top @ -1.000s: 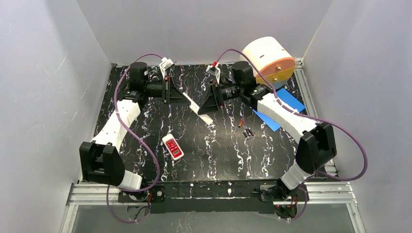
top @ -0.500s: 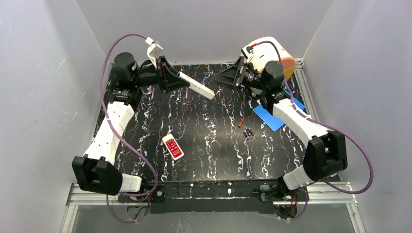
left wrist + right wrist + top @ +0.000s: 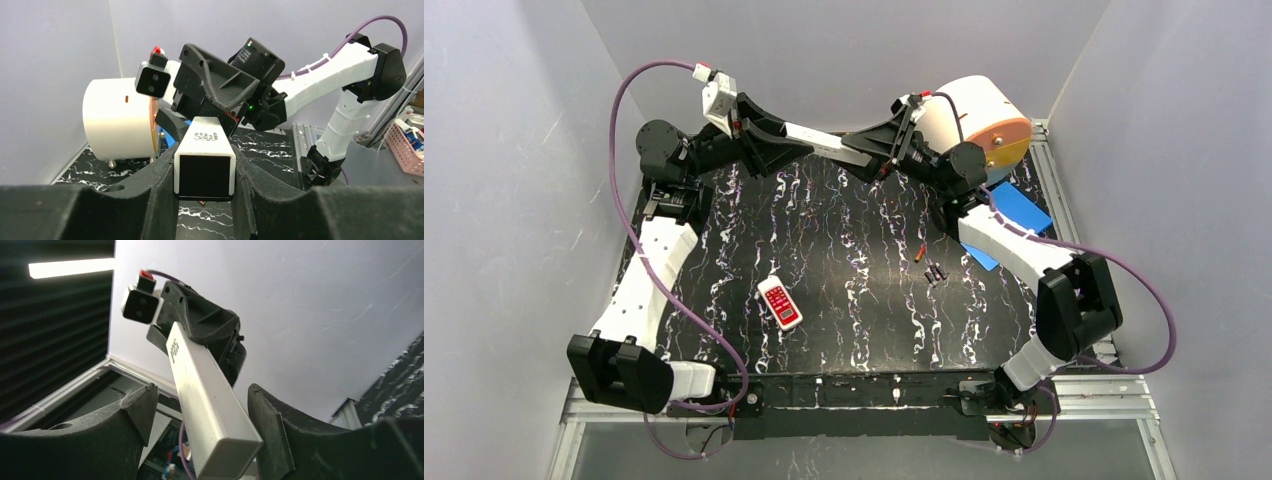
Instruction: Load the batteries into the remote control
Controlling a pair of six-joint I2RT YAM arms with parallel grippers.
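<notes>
The remote control (image 3: 826,144), a long slim white bar, is held in the air at the back of the table. My left gripper (image 3: 796,139) is shut on one end of it; in the left wrist view both fingers press the remote (image 3: 205,150), whose dark end faces the camera. My right gripper (image 3: 867,153) is open with its jaws standing either side of the remote's other end (image 3: 210,405), with a gap showing on the left side. The batteries (image 3: 931,267), one red-orange and a few black, lie on the table right of centre, apart from both grippers.
A shorter white remote with a red button face (image 3: 780,303) lies left of centre. A white cylinder with an orange face (image 3: 976,115) stands at the back right, with a blue sheet (image 3: 1014,212) beside it. Grey walls close in the sides and back.
My left gripper has lifted the remote higher and toward the back. My right gripper has swung up and come round the remote's free end.
</notes>
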